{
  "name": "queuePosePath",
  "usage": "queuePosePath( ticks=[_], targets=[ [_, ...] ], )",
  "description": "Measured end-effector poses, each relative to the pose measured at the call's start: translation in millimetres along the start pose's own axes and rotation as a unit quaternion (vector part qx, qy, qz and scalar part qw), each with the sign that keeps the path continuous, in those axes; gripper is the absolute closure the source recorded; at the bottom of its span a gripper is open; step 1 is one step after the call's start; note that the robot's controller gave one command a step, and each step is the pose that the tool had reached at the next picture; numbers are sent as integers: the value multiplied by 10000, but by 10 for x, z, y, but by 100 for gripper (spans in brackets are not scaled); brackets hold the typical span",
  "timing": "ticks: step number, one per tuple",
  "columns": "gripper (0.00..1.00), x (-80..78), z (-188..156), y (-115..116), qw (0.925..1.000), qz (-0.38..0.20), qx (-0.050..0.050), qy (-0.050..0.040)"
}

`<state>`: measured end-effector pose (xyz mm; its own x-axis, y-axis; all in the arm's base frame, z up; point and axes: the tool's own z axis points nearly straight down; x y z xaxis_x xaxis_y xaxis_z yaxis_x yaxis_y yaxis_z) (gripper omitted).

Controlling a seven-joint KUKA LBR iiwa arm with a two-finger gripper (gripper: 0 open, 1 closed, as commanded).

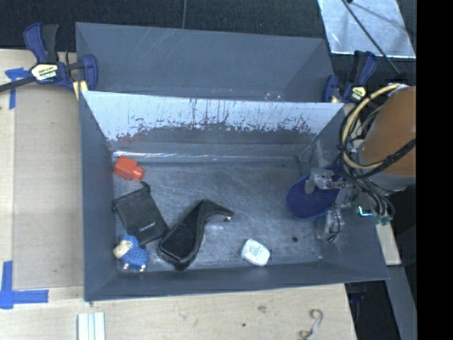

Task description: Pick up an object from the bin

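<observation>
Nearest thing: a dark blue round thing [304,200] lies on the floor at the right end of the bin [205,62], close under the right wall.
Its shape: it looks domed and roughly as wide as it is long. You have no clear long axis to line up with.
Claw position: the claw [331,227] hangs just beside it, on the side toward the right wall and a little nearer the front wall.
Key relation: from the claw, the blue thing lies to the view's left and slightly toward the back wall.
Contact: wrist parts overlap the blue thing's right edge. You cannot tell whether they touch it or only stand above it.
Claw state: you cannot tell whether it is apart or together, so do not count anything as held.
Arm: the arm [393,137] comes in over the right rim.
Likely next move: a small shift left and back to centre over the blue thing, then down.
Risk: the right wall is near, so the thing may be nudged aside.
Next nearest: a small white rounded thing [255,252] lies by the front wall, left of the claw.
Further out: a black curved thing [190,235], a black pouch [140,217], an orange block [128,168] and a small blue and yellow toy [130,255] lie close together at the left end.
</observation>
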<state>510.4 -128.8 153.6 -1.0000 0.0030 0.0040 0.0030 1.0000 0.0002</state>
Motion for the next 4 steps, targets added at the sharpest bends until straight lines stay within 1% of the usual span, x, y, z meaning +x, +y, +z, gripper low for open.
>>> queuePosePath(
  ticks=[1,2,3,4],
  targets=[
    [0,-693,870,1,9989,459,-4,-34],
    [0,-536,789,-287,9977,-679,4,-30],
    [100,-539,791,-274,9976,-695,1,-30],
    [100,-394,-657,-133,9952,-970,22,-79]
  ],
)
